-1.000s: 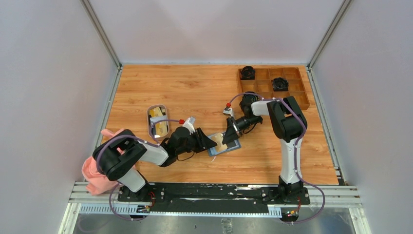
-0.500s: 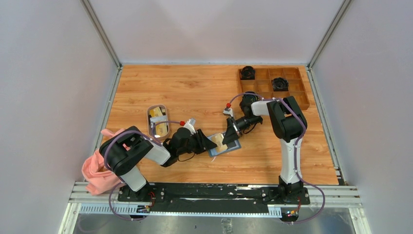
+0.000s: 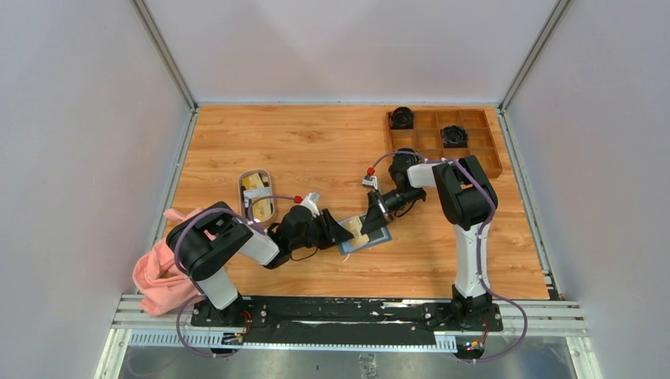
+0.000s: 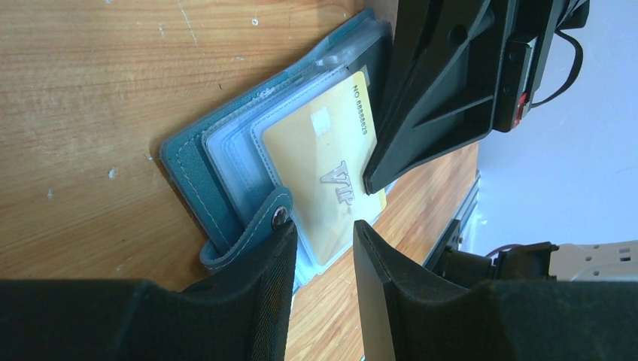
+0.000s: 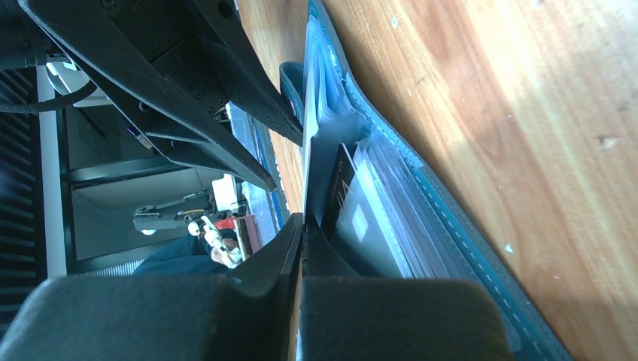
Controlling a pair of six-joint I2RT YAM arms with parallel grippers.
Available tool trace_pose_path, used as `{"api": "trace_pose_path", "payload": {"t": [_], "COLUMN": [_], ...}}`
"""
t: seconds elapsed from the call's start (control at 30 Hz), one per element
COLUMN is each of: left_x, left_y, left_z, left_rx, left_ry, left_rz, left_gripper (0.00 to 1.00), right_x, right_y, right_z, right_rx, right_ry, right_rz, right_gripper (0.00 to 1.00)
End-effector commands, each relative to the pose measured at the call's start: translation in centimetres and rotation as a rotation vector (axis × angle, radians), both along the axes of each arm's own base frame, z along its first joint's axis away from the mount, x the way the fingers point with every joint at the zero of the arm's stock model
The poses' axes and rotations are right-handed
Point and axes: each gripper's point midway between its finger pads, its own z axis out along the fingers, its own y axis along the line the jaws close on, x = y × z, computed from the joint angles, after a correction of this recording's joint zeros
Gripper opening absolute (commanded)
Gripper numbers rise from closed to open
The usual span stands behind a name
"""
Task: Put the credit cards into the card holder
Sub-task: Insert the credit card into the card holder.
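Nearest the arm bases, well behind the left pincer (image 4: 322, 227) and off to its left, a pink cloth (image 3: 154, 276) hangs over the counter (image 3: 316, 142) edge. That pincer is low over the counter with its 2 fingers partly apart, and nothing can be seen clamped between them. Its left finger sits right at the snap button (image 4: 281, 218) on the strap of the card holder (image 4: 192, 162).

The card holder lies open and flat just ahead of the left pincer, clear pockets fanned upward. A yellow card (image 4: 320, 162) rests face up on those pockets (how far into a pocket it sits cannot be told), its near edge showing in the gap between the fingers.

From the far side the right pincer (image 5: 302, 226) comes in, jaws closed together, its tip down on the yellow card's right edge and almost meeting the left pincer.

Farther left of the left pincer, an oval dish (image 3: 256, 195) holds other cards (image 3: 261, 207). Well beyond the right pincer, a wooden tray (image 3: 474, 146) sits in the counter's far right corner.
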Motion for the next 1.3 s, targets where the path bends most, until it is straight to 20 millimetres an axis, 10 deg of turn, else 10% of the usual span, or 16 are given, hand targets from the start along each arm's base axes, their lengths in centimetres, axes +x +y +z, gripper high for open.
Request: {"api": "trace_pose_path", "payload": {"t": [0.0,0.87,1.03,1.27], "left_x": [0.3,0.3,0.4,0.6], "left_y": [-0.3,-0.7,-1.1,-1.6], "left_z": [-0.5,2.5,3.0,4.0], "left_rx": [0.004,-0.16,-0.17,-0.192], "left_ry": [0.014,-0.046,-0.057,-0.076], "left_rz": [-0.006,0.011,-0.005,-0.019], "left_gripper": [0.4,0.35,0.35,0.35], "right_x": [0.2,1.3,1.9,1.1], "right_y": [0.2,-1.1,-1.7,-0.9], "right_z": [0.8,1.9,2.5,1.5], "right_rx": [0.044,-0.159,-0.201,-0.219], "right_ry": [0.039,-0.322,-0.419,-0.396], "right_rz": [-0.009,0.1,0.113,0.144], "right_gripper": [0.0,0.46,0.45,0.19]}}
